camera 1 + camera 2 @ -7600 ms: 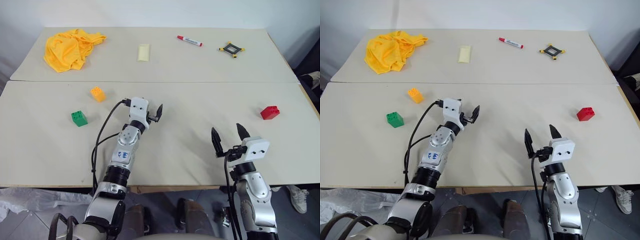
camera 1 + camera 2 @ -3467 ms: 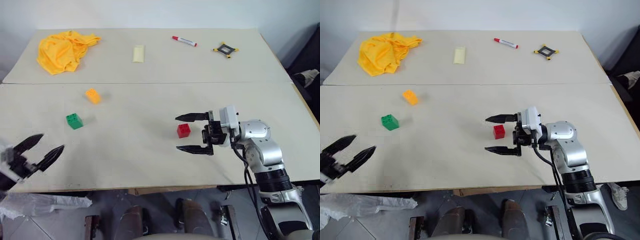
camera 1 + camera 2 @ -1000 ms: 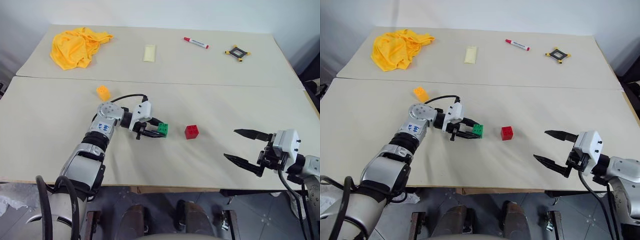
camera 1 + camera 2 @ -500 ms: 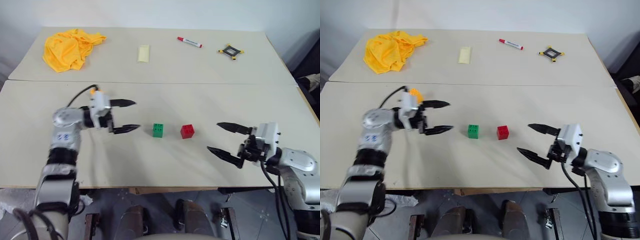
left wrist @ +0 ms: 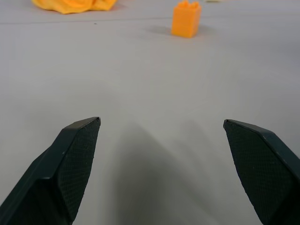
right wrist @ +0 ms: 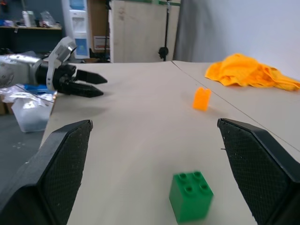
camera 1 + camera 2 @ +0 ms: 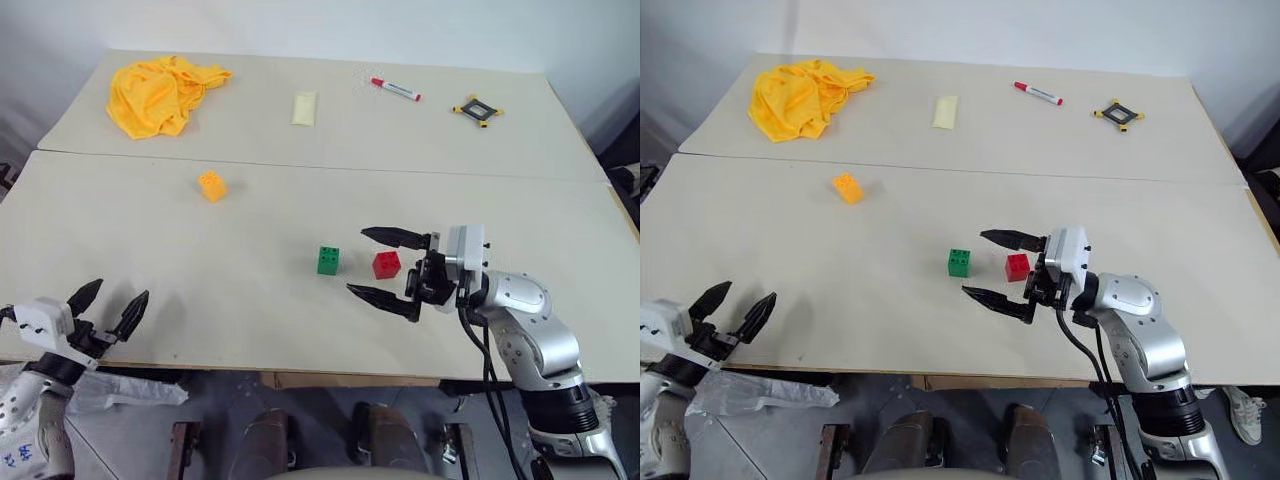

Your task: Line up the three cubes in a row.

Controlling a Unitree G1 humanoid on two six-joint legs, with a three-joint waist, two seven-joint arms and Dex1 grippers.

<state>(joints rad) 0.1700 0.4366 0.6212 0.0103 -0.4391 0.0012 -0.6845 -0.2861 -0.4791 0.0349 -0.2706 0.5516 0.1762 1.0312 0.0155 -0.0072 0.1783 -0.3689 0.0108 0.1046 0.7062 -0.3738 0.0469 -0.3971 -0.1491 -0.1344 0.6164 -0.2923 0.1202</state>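
The right claw (image 7: 388, 273) reaches in level from the tabletop's (image 7: 250, 330) 4 o'clock side, its silver forearm bent at the elbow and pointing toward 9 o'clock. Its two black fingers (image 7: 396, 236) stand spread wide, released, grasping nothing. The small red studded plastic cube (image 7: 386, 264) sits on the tabletop between those fingers, nearer the far one, and no contact can be made out. Just beside it, at its 9 o'clock, stands the small green studded plastic cube (image 7: 328, 260), apart from the red one by a narrow gap and just past the fingertips; it also shows low in the right wrist view. The small yellow-orange studded plastic cube (image 7: 211, 186) stands well apart from both, toward 10 o'clock of the green one, so the three do not form a row.

The left claw (image 7: 105, 307) hovers at the tabletop's near edge at 8 o'clock, pointing forward, fingers splayed and released, empty. Its arm is cut off by the picture's edge.

Along the far panel lie a crumpled yellow cloth (image 7: 160, 88) at 11 o'clock, a pale yellow flat rectangular piece (image 7: 304, 107), a red-capped white marker (image 7: 396, 90) and a black square frame with yellow corners (image 7: 477, 107) at 1 o'clock. No containers stand on the tabletop.
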